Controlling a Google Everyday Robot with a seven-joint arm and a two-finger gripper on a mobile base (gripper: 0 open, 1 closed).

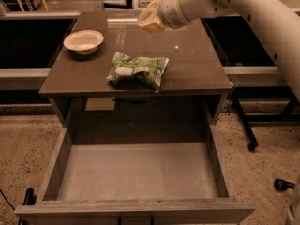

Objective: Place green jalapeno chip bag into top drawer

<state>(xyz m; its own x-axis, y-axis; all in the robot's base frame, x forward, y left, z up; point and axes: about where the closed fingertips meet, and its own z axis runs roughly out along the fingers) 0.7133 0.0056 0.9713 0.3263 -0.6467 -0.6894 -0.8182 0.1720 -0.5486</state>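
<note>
End effector: My end effector (pixel 151 18) hangs above the rear half of the table (pixel 199 62), clear of its surface and gripping nothing that I can see. I cannot tell whether it is open or closed.
Arm: My pale arm (pixel 243 6) reaches in from the upper right.
Chip bag: The green jalapeno chip bag (pixel 138 70) lies crumpled on the table close to the front edge, a little left of centre. It is apart from my end effector and not in the drawer.
Top drawer: The top drawer (pixel 136 172) stands open below and in front of the table's front edge, its pale floor bare.
Bowl: A white bowl (pixel 83 41) sits near the table's back-left corner, well apart from the bag.
Step in hand: By my judgement, this is the approach to grasp; the placing is not yet done.
Next move: I need to come forward and down onto the bag and close across its crinkled body. Then I lift it clear, carry it past the front edge and release it low over the drawer floor.
Risk: Foil may slip or crumple in a shallow grip.
</note>
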